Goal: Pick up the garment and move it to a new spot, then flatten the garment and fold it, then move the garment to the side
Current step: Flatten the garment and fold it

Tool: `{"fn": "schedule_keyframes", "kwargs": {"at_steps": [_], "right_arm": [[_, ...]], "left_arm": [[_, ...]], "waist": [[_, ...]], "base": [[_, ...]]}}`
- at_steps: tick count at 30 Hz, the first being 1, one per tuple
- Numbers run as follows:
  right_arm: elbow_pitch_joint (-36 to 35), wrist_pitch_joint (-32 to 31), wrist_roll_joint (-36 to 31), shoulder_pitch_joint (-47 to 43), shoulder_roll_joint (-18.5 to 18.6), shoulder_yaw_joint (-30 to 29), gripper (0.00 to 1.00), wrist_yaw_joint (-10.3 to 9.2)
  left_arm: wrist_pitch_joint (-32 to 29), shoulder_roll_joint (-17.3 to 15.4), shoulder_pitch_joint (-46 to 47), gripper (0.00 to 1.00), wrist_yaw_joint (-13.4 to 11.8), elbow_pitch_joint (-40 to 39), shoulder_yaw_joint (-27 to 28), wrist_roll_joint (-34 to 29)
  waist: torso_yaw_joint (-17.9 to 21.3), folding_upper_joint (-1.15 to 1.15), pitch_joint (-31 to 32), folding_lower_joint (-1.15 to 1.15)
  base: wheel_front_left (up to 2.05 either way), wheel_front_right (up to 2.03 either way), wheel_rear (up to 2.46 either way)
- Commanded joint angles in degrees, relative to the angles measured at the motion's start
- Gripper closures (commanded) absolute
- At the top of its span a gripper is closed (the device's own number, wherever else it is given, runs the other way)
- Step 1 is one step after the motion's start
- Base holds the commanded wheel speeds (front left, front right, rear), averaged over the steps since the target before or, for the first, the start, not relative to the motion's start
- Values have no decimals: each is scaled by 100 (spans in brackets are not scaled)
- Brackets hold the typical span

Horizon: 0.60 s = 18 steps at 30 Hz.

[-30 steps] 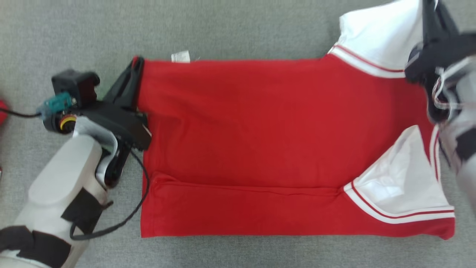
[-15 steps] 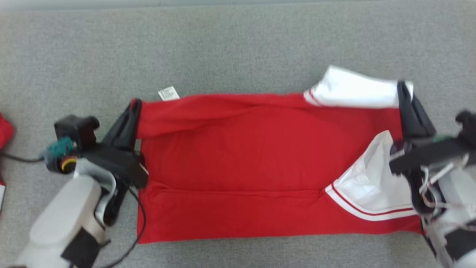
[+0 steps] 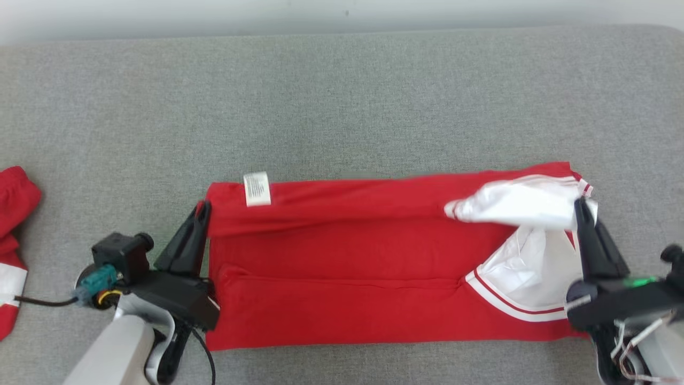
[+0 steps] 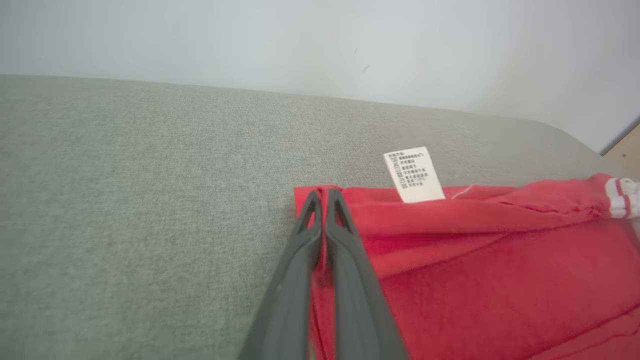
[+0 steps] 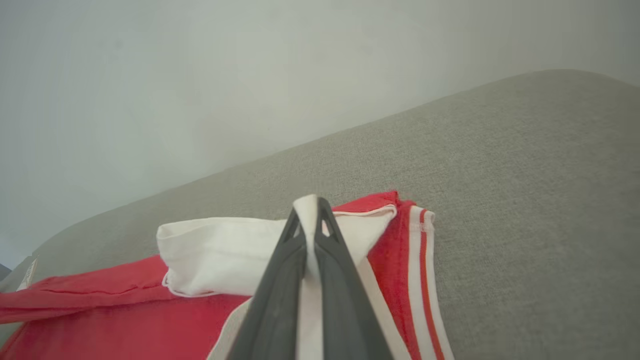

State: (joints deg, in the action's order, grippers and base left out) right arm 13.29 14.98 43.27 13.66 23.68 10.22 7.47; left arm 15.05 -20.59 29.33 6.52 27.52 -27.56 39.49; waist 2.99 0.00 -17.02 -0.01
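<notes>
The garment [image 3: 347, 315] is a red shirt with white, red-striped sleeves, lying lengthwise on the grey surface [image 3: 342, 96]. Its far strip is doubled over toward me, with a white care label [image 3: 257, 188] showing on top. My left gripper [image 3: 202, 209] is shut on the shirt's far left corner; the left wrist view shows red hem pinched between the fingertips [image 4: 322, 195] beside the label [image 4: 414, 174]. My right gripper [image 3: 580, 206] is shut on the white sleeve [image 3: 518, 203] at the right end, and white cloth [image 5: 215, 255] runs between its fingers [image 5: 280, 300].
Another red and white piece of clothing [image 3: 12, 214] lies at the surface's left edge. A pale wall [image 3: 342, 13] runs behind the surface's far edge. A black cable [image 3: 37, 302] trails from my left wrist.
Both grippers have drawn the shirt's far edge toward me, so that strip and the white sleeve now lie folded over the middle. The head camera has tilted up, bringing the wall into view.
</notes>
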Motion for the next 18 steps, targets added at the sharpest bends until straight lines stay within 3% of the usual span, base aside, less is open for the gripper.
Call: {"fn": "schedule_keyframes", "kwargs": {"at_steps": [1,18], "right_arm": [[-12,19,13,-115,26,-14,100,7],[746,20,-291,-244,-10,139,100,7]], "left_arm": [[16,34,-69,100,-4,-4,50,-13],[18,472,-787,100,84,-21,552,-505]], "waist": [[-2,0,23,1],[65,0,199,1]], "base": [[0,0,0],[0,0,0]]}}
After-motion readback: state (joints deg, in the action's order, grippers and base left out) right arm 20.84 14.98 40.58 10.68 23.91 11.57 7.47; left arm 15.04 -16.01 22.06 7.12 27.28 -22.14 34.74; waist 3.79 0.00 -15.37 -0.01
